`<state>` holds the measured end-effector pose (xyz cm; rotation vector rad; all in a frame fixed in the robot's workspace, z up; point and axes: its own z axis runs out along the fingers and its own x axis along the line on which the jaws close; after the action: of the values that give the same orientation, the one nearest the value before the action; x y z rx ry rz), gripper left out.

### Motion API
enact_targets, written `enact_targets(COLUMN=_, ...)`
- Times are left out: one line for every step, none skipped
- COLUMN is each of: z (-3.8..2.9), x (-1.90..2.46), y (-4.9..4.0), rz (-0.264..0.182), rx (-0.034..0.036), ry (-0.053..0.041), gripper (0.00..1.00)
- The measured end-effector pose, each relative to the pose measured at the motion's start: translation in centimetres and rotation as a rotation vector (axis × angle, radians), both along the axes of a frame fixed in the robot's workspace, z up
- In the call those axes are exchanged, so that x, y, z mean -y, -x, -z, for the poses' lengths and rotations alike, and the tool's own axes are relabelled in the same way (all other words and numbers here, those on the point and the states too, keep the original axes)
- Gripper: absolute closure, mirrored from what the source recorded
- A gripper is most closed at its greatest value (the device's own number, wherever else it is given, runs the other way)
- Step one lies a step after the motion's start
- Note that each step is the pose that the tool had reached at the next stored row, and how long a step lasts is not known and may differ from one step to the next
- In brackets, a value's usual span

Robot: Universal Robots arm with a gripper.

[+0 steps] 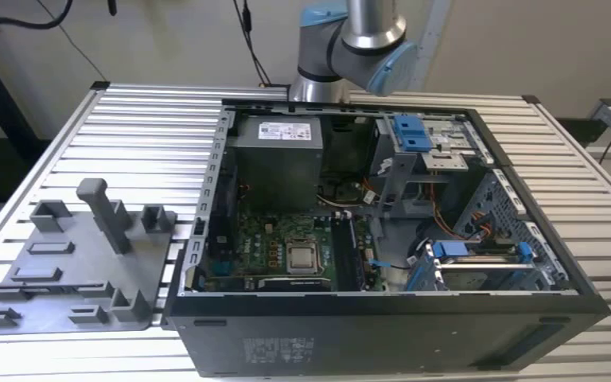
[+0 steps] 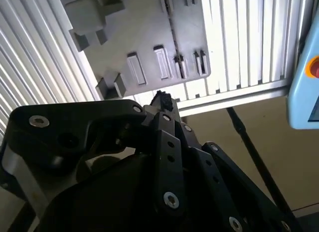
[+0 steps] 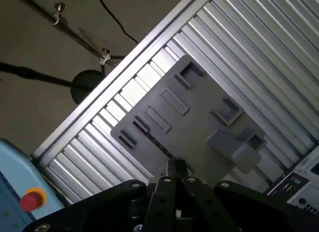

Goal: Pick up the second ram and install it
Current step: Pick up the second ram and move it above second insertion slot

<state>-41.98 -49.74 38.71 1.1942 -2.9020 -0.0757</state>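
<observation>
Distance separates the gripper (image 3: 175, 167) from the second ram (image 2: 172, 27). In both wrist views the black fingers point down at the grey fixture plate (image 3: 199, 122) from above, touching nothing. The stick stands in the plate's long slot, beyond the fingertips. The jaws are drawn together at their tips, with nothing visible between them.

From this height the ram shows edge-on, as a long, thin dark strip running across the plate among low rectangular pockets. In the exterior view it is a dark line (image 1: 56, 285) near the plate's front. This is at the exterior view's left, beside the open computer case (image 1: 391, 326) and apart from it. Its chips and label cannot be made out.

The arm (image 1: 353, 40) rises behind the case at the far edge of the slatted table (image 1: 146, 127). Its blue-capped joint is bent and a silver tube runs upward. Both wrist views take in the plate, the table's edge and the floor beyond it.
</observation>
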Motion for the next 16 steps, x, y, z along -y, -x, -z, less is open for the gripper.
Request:
enact_targets(z=0.01, x=-0.02, y=0.00, rz=-0.007, rx=0.0001, ry=0.0000, gripper=0.89)
enact_targets(z=0.01, x=-0.05, y=0.00, rz=-0.012, rx=0.0000, ry=0.0002, gripper=0.89)
enact_targets(z=0.01, x=-0.07, y=0.00, rz=-0.015, rx=0.0007, ry=0.0005, gripper=0.89)
enact_targets(z=0.01, x=-0.12, y=0.01, rz=-0.018, rx=0.0027, ry=0.0006, gripper=0.89)
enact_targets(z=0.01, x=-0.18, y=0.00, rz=-0.022, rx=0.0063, ry=0.0006, gripper=0.89)
enact_targets(z=0.01, x=-0.18, y=0.00, rz=-0.022, rx=0.0069, ry=0.0008, gripper=0.89)
enact_targets(z=0.01, x=-0.18, y=0.00, rz=-0.023, rx=0.0070, ry=0.0008, gripper=0.89)
enact_targets(z=0.01, x=-0.18, y=0.00, rz=-0.024, rx=0.0070, ry=0.0007, gripper=0.89)
enact_targets(z=0.02, x=-0.18, y=0.00, rz=-0.030, rx=0.0071, ry=0.0008, gripper=0.89)
enact_targets(z=0.04, x=-0.18, y=0.00, rz=-0.041, rx=0.0073, ry=0.0006, gripper=0.89)
enact_targets(z=0.06, x=-0.19, y=0.00, rz=-0.056, rx=0.0073, ry=0.0005, gripper=0.89)
enact_targets(z=0.08, x=-0.19, y=0.00, rz=-0.072, rx=0.0072, ry=0.0005, gripper=0.89)
enact_targets(z=0.10, x=-0.19, y=0.00, rz=-0.090, rx=0.0071, ry=0.0005, gripper=0.89)
enact_targets(z=0.14, x=-0.19, y=0.00, rz=-0.108, rx=0.0071, ry=0.0005, gripper=0.89)
enact_targets(z=0.17, x=-0.19, y=0.01, rz=-0.125, rx=0.0071, ry=0.0004, gripper=0.89)
enact_targets(z=0.20, x=-0.19, y=0.01, rz=-0.142, rx=0.0070, ry=0.0004, gripper=0.89)
